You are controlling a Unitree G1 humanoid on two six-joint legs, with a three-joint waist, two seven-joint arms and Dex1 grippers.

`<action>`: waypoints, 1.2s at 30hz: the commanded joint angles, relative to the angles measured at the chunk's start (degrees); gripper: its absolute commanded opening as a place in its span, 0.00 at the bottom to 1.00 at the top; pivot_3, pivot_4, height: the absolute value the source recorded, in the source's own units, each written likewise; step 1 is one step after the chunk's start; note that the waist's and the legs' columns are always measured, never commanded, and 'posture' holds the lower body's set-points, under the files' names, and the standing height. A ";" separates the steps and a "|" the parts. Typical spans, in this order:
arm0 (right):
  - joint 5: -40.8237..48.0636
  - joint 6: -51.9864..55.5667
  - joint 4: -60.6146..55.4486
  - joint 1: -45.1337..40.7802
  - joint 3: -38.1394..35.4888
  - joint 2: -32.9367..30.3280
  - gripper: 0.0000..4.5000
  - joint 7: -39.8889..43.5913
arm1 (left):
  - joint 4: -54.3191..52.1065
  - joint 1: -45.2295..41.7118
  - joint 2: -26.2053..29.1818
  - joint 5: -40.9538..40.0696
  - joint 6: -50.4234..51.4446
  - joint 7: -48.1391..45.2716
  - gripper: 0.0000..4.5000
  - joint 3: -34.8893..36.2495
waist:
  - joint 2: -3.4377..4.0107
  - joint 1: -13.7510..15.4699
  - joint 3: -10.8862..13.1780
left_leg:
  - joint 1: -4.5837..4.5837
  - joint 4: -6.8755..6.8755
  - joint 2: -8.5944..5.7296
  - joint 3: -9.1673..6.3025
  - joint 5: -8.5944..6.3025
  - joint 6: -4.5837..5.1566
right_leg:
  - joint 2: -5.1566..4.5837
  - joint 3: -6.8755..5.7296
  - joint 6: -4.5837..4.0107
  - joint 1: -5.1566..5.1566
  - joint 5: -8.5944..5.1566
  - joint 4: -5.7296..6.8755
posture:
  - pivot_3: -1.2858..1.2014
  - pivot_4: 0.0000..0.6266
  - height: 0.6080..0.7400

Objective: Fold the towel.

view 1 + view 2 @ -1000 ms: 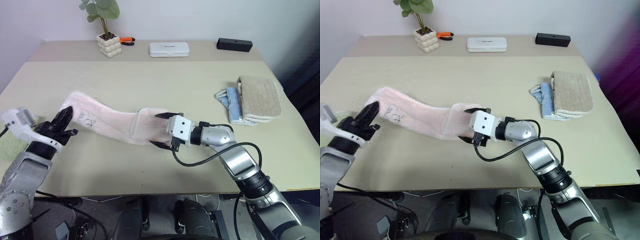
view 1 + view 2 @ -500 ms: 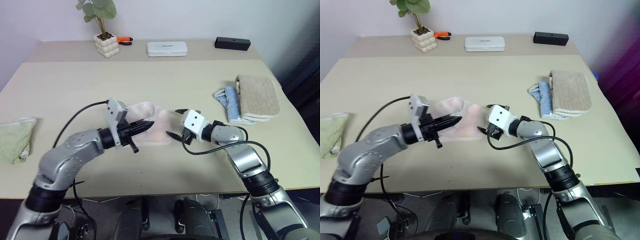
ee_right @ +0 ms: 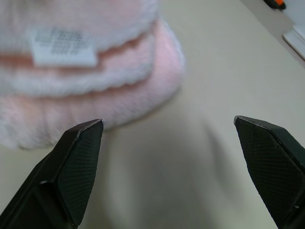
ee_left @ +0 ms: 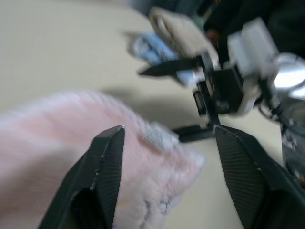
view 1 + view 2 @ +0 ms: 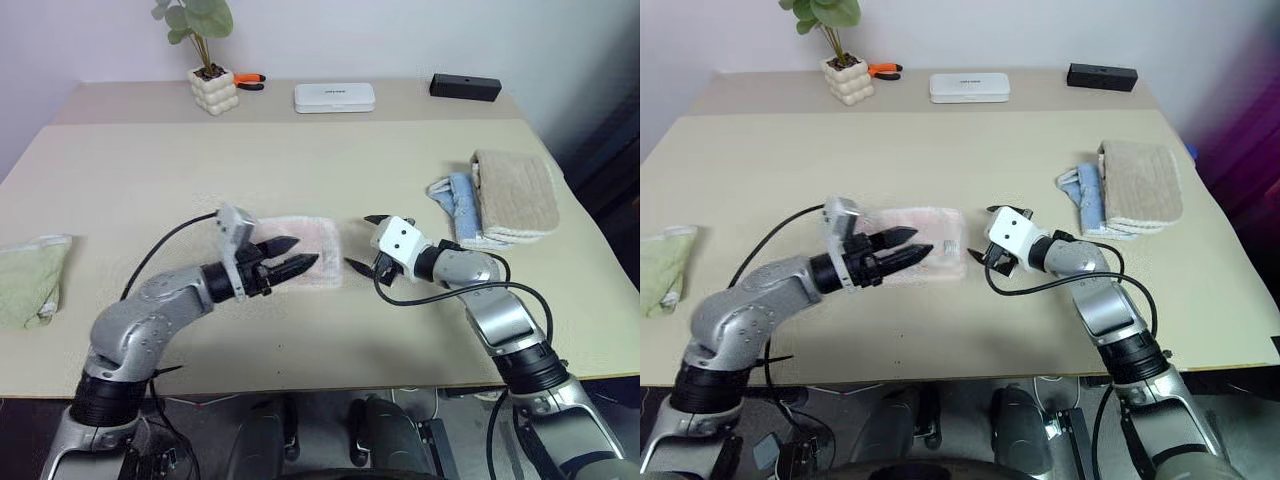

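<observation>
- Left gripper (image 5: 296, 257) hovered over the near-left part of the pink towel (image 5: 305, 238), black fingers (image 4: 106, 162) parted and holding nothing.
- In the left wrist view, pile of the towel seen between and below those parted fingers, a small white label (image 4: 158, 135) lying on its top layer.
- Right gripper (image 5: 367, 243) stood just beside the towel's right edge, spread wide and empty, clear of the cloth with bare table (image 5: 330, 160) showing between its fingers (image 3: 80, 157) in the right wrist view.
- Towel lay near the middle of the table between the two grippers, already folded into a compact pad; three layers visible at its rounded edge (image 3: 162, 62).
- Judged soft, light and limp: fluffy pile, no stiffness, likely to sag and slide open if lifted by one layer alone.
- Judged best taken at a corner or along the open edge, pinching all three layers together; fold line better left alone.
- Little risk of damage; more likely trouble judged to be a finger snagging the pile or dragging the pad across the smooth tabletop.
- Farther out: a stack of folded towels (image 5: 515, 195) well apart to the right, a green cloth (image 5: 30, 278) at the left edge.
</observation>
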 commanded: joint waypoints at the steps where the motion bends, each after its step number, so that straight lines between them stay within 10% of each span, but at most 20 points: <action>1: 1.70 -1.02 -1.13 -0.24 -4.16 -3.31 1.00 2.06 | -5.23 2.76 3.14 -6.27 2.04 0.36 0.61 8.66 | 0.00 0.00 0.00 | 0.00 0.00 0.00 0.00 0.00 0.00 | 0.00 0.00 0.00 0.00 0.00 -0.01 | 0.52 0.24 1.00; 6: 7.02 2.77 -2.75 -1.19 -7.47 -3.90 0.82 4.76 | -4.58 5.39 4.94 -3.93 -0.99 3.48 0.43 15.99 | 0.00 0.03 0.01 | 0.02 0.01 0.00 -0.02 0.00 0.00 | 0.01 -0.01 0.01 0.03 -0.01 0.00 | 0.52 0.24 1.00; 10: 14.24 9.76 -7.40 -3.40 -8.79 0.27 0.37 5.21 | -4.47 6.75 7.06 5.47 -3.67 4.88 0.00 12.02 | 0.02 -0.04 0.02 | 0.03 -0.02 0.00 -0.02 -0.01 0.00 | 0.02 -0.01 0.00 0.00 0.00 0.02 | 0.52 0.24 1.00; 13: 18.07 15.81 -11.57 -4.76 -5.62 5.09 0.03 4.73 | -3.47 6.69 5.29 10.35 -6.35 3.96 0.00 6.87 | 0.01 0.05 0.02 | 0.02 -0.02 0.00 -0.02 -0.02 0.00 | 0.00 0.00 0.00 0.00 0.00 0.00 | 0.52 0.24 1.00; 24: 3.50 11.73 4.41 -5.33 9.91 11.77 0.03 -2.68 | 10.68 3.57 -3.43 24.10 -13.98 3.99 0.00 -3.90 | 0.00 -0.01 0.00 | -0.07 0.00 -0.06 0.00 -0.04 0.04 | -0.03 -0.02 0.00 -0.05 0.00 0.00 | 0.52 0.24 1.00; 32: 6.11 11.92 1.77 -4.20 6.27 11.29 0.03 -1.14 | 8.73 6.30 -5.01 24.22 -15.42 2.87 0.00 -1.53 | 0.00 0.04 -0.03 | -0.04 0.00 -0.03 0.00 -0.03 0.03 | -0.03 -0.02 0.00 -0.04 0.00 0.05 | 0.52 0.24 1.00; 36: 12.38 15.01 -4.42 -3.80 0.88 9.69 0.31 2.27 | 3.68 8.44 -5.91 17.54 -12.45 5.29 0.00 6.88 | -0.01 0.01 -0.02 | -0.05 0.00 -0.02 -0.01 -0.05 0.05 | -0.09 -0.01 0.01 -0.05 0.00 0.03 | 0.52 0.24 1.00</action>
